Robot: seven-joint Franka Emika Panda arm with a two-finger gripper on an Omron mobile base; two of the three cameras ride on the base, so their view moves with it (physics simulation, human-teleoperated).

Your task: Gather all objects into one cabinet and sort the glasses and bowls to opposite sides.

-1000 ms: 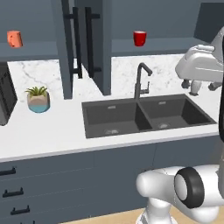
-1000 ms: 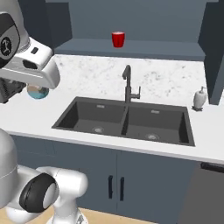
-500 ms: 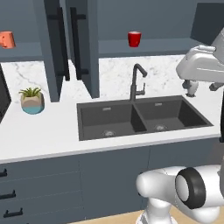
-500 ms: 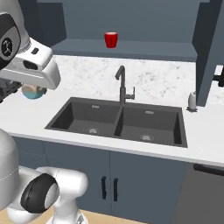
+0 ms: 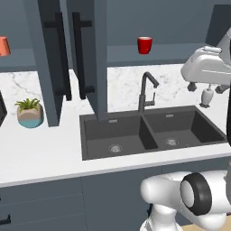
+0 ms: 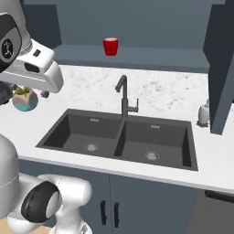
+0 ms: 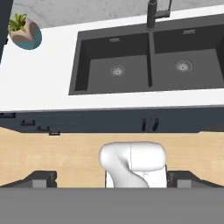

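A glossy red cup [image 5: 144, 45] [image 6: 110, 46] stands alone on the shelf of the open dark slate-blue cabinet [image 5: 85, 54] above the sink. At the far left edge a coral-orange cup [image 5: 2, 46] sits on another shelf. My gripper [image 5: 206, 88] [image 6: 25, 95] [image 7: 113, 179] hangs high over the floor before the counter, well in front of and below the red cup. It points down at the floor, open, with nothing between its fingers. The bowl is out of view.
A black double sink [image 5: 149, 131] [image 6: 119, 137] [image 7: 144, 61] with a dark faucet [image 5: 146, 90] [image 6: 123, 96] fills the counter's middle. A potted plant [image 5: 30, 113] [image 6: 25, 98] [image 7: 25, 33] stands to its left and a soap dispenser [image 6: 203, 113] to its right. Open cabinet doors [image 5: 49, 63] [image 6: 221, 64] jut out over the counter.
The whole scene has slid a little down in both base views, so the base has moved. The arm keeps its pose and the gripper stays open.
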